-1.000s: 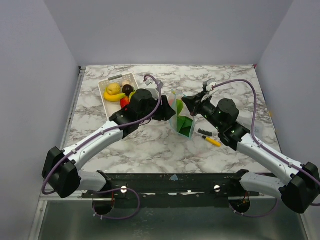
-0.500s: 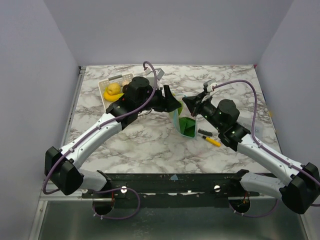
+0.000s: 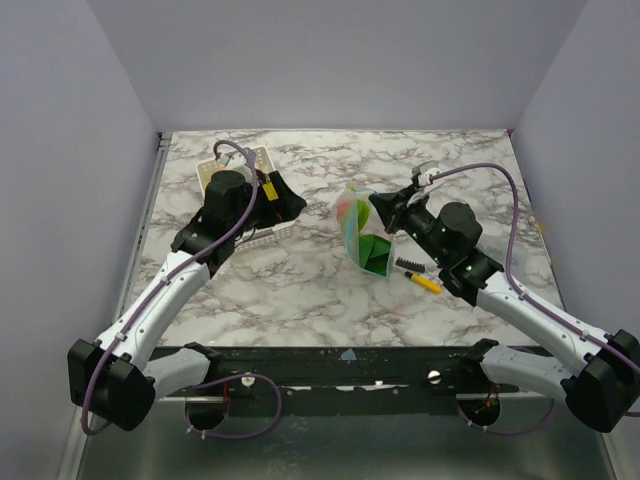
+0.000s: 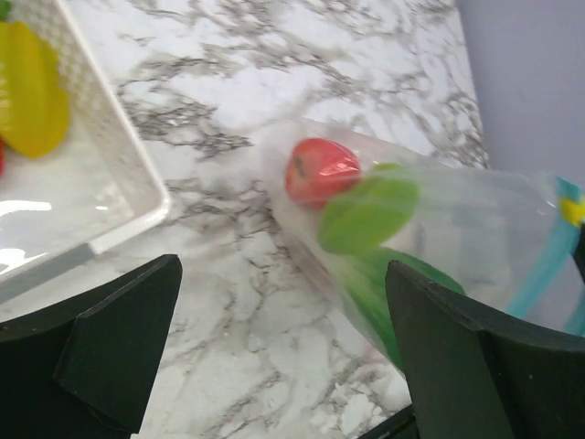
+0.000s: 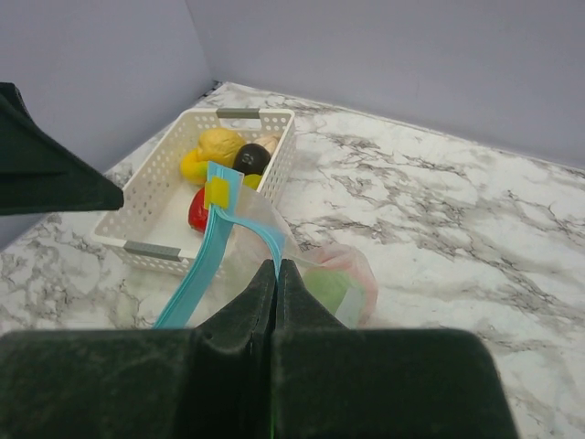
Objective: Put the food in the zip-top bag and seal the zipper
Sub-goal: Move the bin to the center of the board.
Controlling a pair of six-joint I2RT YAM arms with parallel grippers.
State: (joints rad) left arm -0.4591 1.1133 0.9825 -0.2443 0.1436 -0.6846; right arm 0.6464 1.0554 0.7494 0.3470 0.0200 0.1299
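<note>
My right gripper (image 5: pixel 277 267) is shut on the light-blue zipper (image 5: pixel 206 265) and holds the mouth of the zip-top bag (image 3: pixel 362 238) up off the table. A red apple (image 4: pixel 320 169) and green leafy pieces (image 4: pixel 367 215) lie inside the bag. My left gripper (image 4: pixel 283 302) is open and empty, hovering between the bag and the white basket (image 4: pixel 110 174). In the top view the left gripper (image 3: pixel 290 205) sits at the basket's right end. Still in the basket are a yellow lemon (image 5: pixel 219 146), a dark eggplant (image 5: pixel 249 160) and a red piece (image 5: pixel 198 212).
A yellow-and-black pen (image 3: pixel 420 281) lies on the marble just right of the bag. The basket (image 3: pixel 232 160) stands at the back left, mostly under my left arm. Walls close in the table on the left, back and right.
My left gripper has pulled back from the bag's mouth leftward to the basket and opened wide. A red piece now shows inside the bag. The right gripper has held still.
</note>
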